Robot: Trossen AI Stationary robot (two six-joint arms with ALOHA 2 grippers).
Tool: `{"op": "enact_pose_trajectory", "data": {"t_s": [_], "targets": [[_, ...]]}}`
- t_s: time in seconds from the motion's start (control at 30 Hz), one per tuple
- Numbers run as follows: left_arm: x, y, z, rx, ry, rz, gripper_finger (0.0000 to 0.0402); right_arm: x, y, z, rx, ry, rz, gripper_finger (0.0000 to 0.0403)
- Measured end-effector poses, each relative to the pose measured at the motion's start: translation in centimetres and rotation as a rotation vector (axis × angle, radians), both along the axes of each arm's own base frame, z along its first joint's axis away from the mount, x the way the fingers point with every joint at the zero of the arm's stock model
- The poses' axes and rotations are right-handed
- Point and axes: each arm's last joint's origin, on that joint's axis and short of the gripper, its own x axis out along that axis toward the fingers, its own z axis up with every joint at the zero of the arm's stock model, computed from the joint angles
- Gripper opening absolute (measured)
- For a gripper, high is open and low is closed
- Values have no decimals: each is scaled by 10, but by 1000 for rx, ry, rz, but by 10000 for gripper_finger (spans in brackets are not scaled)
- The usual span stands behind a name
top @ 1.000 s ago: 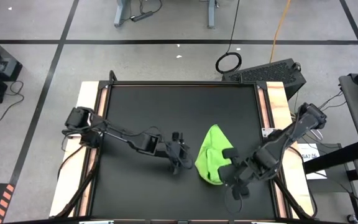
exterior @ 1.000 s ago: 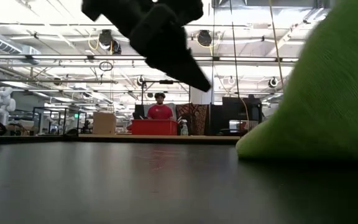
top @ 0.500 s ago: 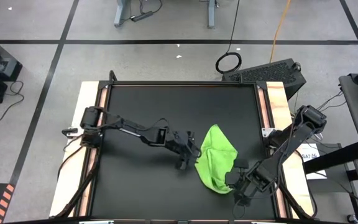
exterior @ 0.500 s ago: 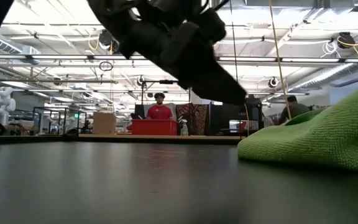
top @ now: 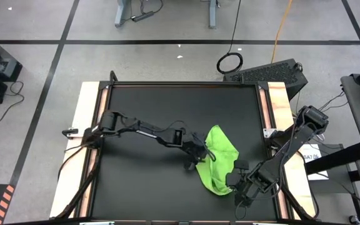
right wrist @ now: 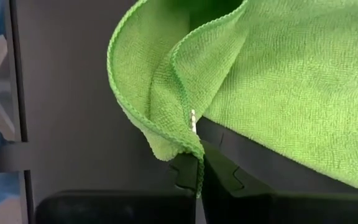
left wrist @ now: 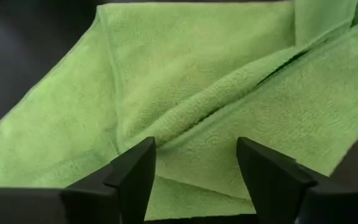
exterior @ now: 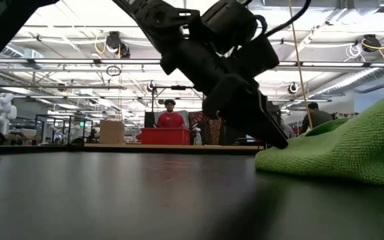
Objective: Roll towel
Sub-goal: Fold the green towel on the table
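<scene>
Lime-green cloth lay crumpled on the right half of the black worktop (top: 142,106) in the high view: the towel (top: 220,153), not yet rolled. Over the last second my left pincer (top: 199,156) had travelled from just short of the cloth to its left edge, so I judged the grab was about to start. That arm stretched low across the worktop; the right arm was folded back, its right pincer (top: 237,182) at the towel's near right corner.

From the low view, the left pincer (exterior: 272,137) slanted down, tip touching the towel (exterior: 352,147).

My left wrist view showed its fingers (left wrist: 135,171) apart over a fold of towel (left wrist: 216,93).

In the right wrist view, the right pincer (right wrist: 197,171) was clamped on a towel (right wrist: 278,81) edge.
</scene>
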Motion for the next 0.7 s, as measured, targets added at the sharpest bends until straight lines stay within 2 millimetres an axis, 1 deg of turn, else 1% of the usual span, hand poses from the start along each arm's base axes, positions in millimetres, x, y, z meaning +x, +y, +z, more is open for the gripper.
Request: {"op": "enact_pose_trajectory", "data": {"t_s": [0.1, 0.17, 0.23, 0.3, 0.47, 0.5, 0.6, 0.7], "targets": [[3, 0, 0, 18, -10, -15, 220, 1, 0, 0, -8, -13, 2, 0], [1, 1, -2, 25, 28, -21, 211, 1, 0, 0, -14, -19, 0, 0], [-1, 2, -5, 29, 65, -19, 192, 1, 0, 0, -16, -19, 2, 0], [-3, 2, -7, 34, 93, -23, 156, 1, 0, 0, -18, -22, 5, 0], [-6, 2, -9, 45, 130, -31, 31, 1, 0, 0, -23, -24, 14, 0], [-6, 2, -10, 51, 136, -34, 17, 1, 0, 0, -25, -25, 14, 0], [-9, 3, -4, 79, 149, -13, 10, 1, -1, 0, -27, -27, 13, 0], [-16, 6, 14, 147, 156, 20, 5, 1, -1, 0, -43, -33, 16, 0]]}}
